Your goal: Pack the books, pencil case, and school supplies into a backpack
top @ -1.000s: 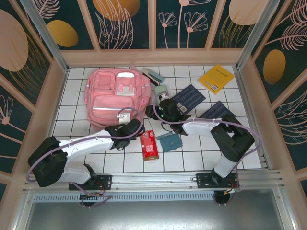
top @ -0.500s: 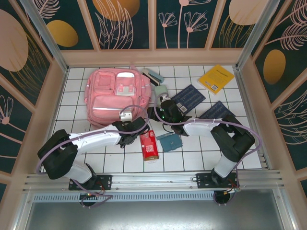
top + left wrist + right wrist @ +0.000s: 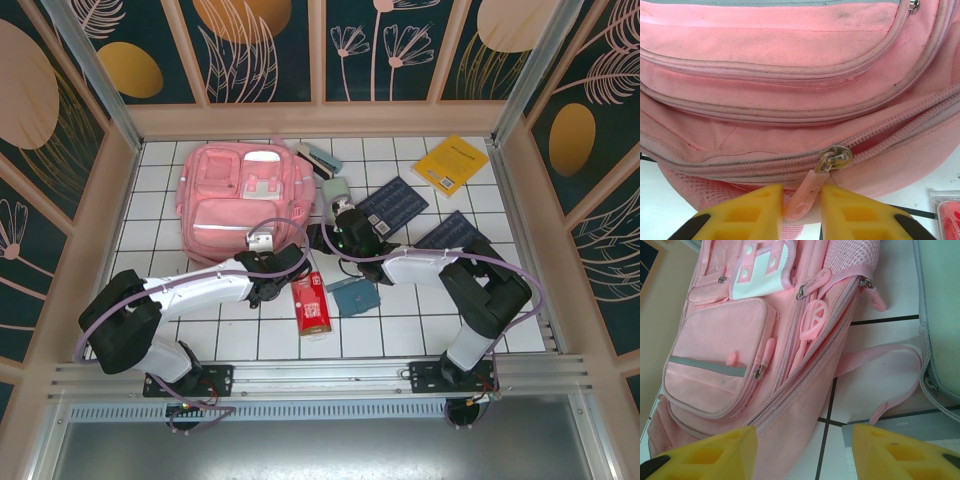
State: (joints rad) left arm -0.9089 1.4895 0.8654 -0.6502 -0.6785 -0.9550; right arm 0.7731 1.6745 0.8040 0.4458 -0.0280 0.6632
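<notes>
A large light pink fabric backpack lay flat, front up, on the left-centre of the white tiled table. At its near edge the left gripper held its yellow fingers part open around the soft pink zipper pull — one pad on each side of the tab, which hung from a metal slider. Just right of that gripper lay a flat red packet with white markings. The right gripper hovered beside the backpack's right flank, jaws wide apart, nothing between them. Behind it sat a pale mint-green soft pencil case and a grey-and-teal stapler; a small teal square lay near the packet. Further right — two dark navy patterned books and, in the far corner, a bright yellow book, all outside the backpack.
</notes>
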